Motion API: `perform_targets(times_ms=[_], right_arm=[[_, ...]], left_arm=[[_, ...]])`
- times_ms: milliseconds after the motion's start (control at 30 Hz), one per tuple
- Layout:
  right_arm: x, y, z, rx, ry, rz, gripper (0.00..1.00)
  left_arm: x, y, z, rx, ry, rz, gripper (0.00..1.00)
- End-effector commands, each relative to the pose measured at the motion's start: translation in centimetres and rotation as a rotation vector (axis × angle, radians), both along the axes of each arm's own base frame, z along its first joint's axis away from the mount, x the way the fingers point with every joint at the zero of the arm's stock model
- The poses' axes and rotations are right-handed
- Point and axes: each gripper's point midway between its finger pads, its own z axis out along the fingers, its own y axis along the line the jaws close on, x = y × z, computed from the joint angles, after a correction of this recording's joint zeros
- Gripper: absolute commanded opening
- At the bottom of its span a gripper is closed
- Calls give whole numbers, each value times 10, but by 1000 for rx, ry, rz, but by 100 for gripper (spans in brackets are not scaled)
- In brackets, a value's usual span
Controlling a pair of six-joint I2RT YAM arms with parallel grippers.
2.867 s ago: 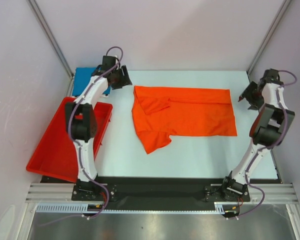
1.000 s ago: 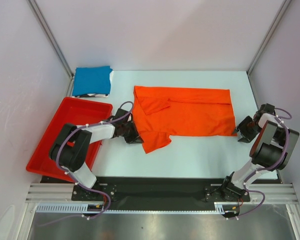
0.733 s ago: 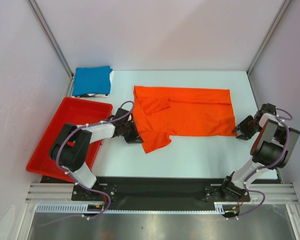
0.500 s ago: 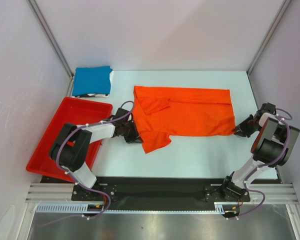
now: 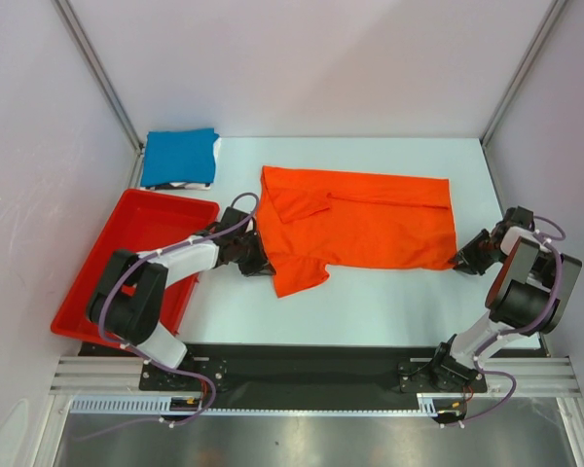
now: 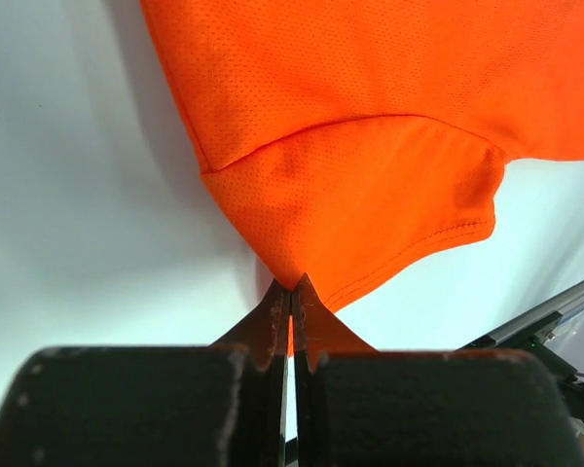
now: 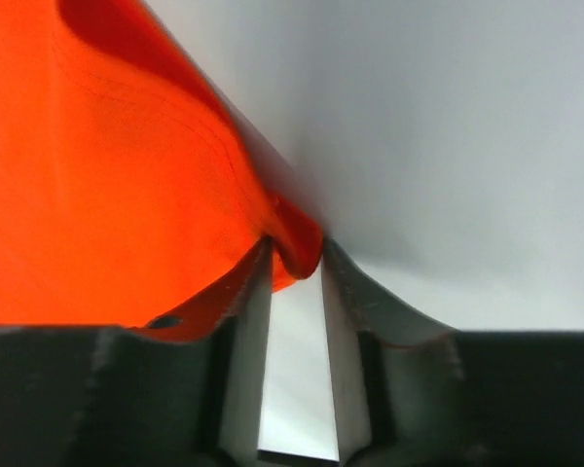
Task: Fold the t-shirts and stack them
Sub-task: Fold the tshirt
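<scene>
One orange t-shirt (image 5: 360, 219) is lying mid-table. The left gripper (image 5: 263, 265) is pinching its 8 o'clock edge, and the right gripper (image 5: 460, 259) is slightly open around its 4 o'clock corner. One folded blue t-shirt (image 5: 178, 157) is sitting at 10 o'clock, just beyond one red tray (image 5: 107, 282).

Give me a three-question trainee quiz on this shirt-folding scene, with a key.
1. True or false: the blue t-shirt lies inside the red tray.
2. The left gripper is: A) open in mid-air; B) shut on the edge of the orange t-shirt; C) gripping the tray rim.
3. Which corner of the orange t-shirt sits between the fingers of the right gripper?
Key: 1 false; 2 B; 3 the near right corner.
</scene>
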Motion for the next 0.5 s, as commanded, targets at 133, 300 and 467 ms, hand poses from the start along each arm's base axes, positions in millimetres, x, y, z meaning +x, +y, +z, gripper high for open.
perform_targets(times_ms=[133, 300, 467], right_arm=[[-30, 2, -16, -28, 101, 31, 35], [-31, 1, -18, -19, 106, 3, 20], [-38, 4, -14, -9, 107, -12, 27]], left_arm=[[4, 3, 10, 6, -44, -7, 0], [3, 4, 10, 5, -43, -10, 1], [2, 4, 12, 4, -50, -17, 0]])
